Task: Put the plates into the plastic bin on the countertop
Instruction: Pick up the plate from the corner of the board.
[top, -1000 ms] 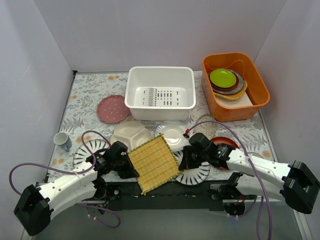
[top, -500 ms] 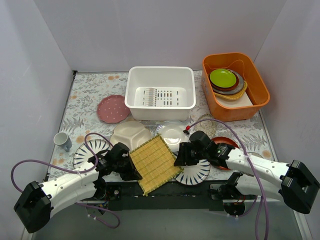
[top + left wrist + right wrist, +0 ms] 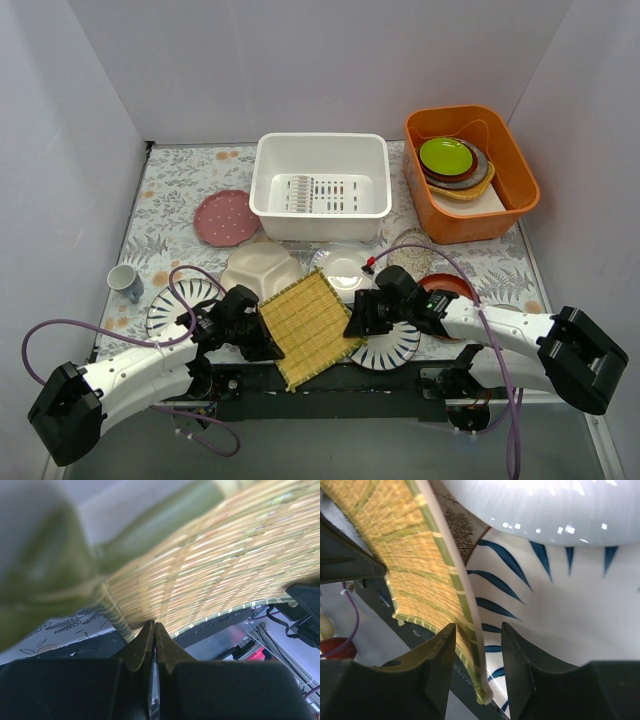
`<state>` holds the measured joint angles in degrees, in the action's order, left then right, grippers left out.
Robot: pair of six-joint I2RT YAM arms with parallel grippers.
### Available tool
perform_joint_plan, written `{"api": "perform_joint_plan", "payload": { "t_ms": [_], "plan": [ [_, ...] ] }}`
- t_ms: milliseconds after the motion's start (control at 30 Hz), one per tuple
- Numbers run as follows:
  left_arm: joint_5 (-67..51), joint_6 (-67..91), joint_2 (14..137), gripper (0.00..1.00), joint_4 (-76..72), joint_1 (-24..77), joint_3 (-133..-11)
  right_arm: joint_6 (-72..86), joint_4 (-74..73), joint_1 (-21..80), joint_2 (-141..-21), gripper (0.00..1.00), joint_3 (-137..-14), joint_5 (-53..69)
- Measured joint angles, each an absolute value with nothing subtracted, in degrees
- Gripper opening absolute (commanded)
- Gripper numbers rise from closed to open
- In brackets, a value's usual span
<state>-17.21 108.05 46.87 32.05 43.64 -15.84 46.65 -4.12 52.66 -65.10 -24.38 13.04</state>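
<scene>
- the left claw [image 3: 152, 629] is pressed together with no gap showing, its tips on the 9 o'clock edge of the bamboo mat [image 3: 308, 325]. it appears to pinch that edge, though the mat between the tips is hard to make out.
- the right claw [image 3: 476, 647] stands part open, one finger on either side of the mat's 3 o'clock edge, and has hold of nothing yet.
- the plastic bin [image 3: 268, 195] sits at 12 o'clock on the surface [image 3: 170, 190] with no plates in it. the plates lie around and under the mat, toward 6 o'clock.
- risk: a blue-striped plate [image 3: 555, 615] lies just under the right claw, with the glossy white plate [image 3: 545, 505] beside it. closing low could nip the striped plate's rim along with the mat, or tip the plate.
- risk: the mat bows between the two claws. an uneven pull could slide it out of the left pinch and drop it onto the plates.
</scene>
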Motion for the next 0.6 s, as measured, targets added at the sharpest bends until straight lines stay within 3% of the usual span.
{"api": "perform_joint_plan", "payload": {
  "t_ms": [167,200,300,433,467,600],
  "plan": [
    [-17.21,108.05,46.87,0.00,32.05,43.64,-15.84,46.70,0.95,52.62,-66.11,0.37,-23.99,15.55],
    [-17.19,108.05,46.83,0.00,32.05,43.64,-15.84,46.61,1.54,52.56,-66.11,0.24,-23.75,15.62],
    [-17.30,108.05,46.59,0.00,32.05,43.64,-15.84,46.65,2.70,52.10,-66.04,0.02,-22.74,16.71],
    [-17.85,108.03,45.60,0.00,32.10,43.83,-15.90,47.77,5.34,52.23,-64.40,0.01,-22.57,19.84],
    [-17.65,108.01,45.50,0.03,32.29,43.90,-16.03,47.94,5.34,52.31,-64.16,0.01,-22.55,19.73],
    [-15.46,107.15,44.75,0.54,34.61,44.01,-17.74,48.10,4.71,52.29,-62.98,0.01,-22.55,19.25]
  ]
}}
